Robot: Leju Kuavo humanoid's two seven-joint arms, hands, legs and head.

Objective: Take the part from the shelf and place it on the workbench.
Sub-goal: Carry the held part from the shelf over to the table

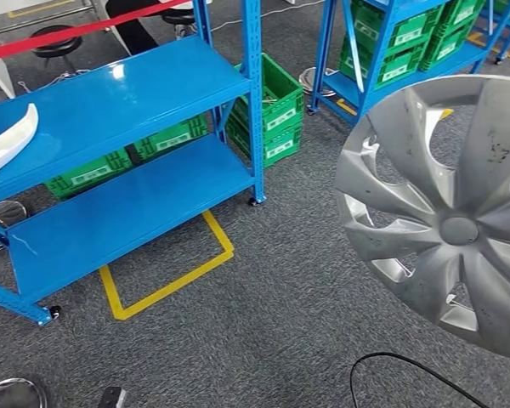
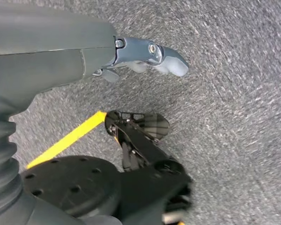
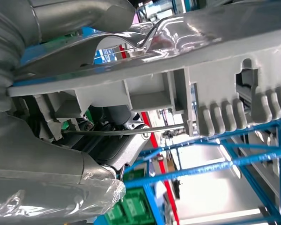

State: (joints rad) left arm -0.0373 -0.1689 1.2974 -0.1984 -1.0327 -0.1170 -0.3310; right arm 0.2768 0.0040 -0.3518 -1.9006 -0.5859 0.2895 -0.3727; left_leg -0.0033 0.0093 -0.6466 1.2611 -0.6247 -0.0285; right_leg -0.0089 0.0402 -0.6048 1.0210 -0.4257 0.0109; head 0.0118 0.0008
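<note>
Right hand [image 3: 107,136] grips the part, a silver wheel cover [image 1: 451,212]: in the right wrist view the thumb lies over the shiny face and the darker fingers sit behind the ribbed back edge, so the rim is clamped between them. Head view shows the cover held up off the floor at the right side, face toward the camera, partly cut by the frame edge. Left hand [image 2: 150,54] hangs over grey carpet, fingers fairly straight, holding nothing.

Blue shelf [image 1: 117,102] is off to the left, well apart from the cover, so the part is already off it. A white curved piece [image 1: 8,136] lies on the top level. Green crates [image 1: 272,110] sit behind and under the shelf, more on a second blue rack [image 1: 393,42] further back. Yellow tape marking [image 1: 169,285] on the floor in front of the shelf.

Step, as I judge it: carry phase, pick done, place not yet done. No table visible in these frames. Next move likely calls for turning or walking until the table comes into view, keeping the grip firm, since the cover is wide and held by one edge only, so it may swing or slip.
</note>
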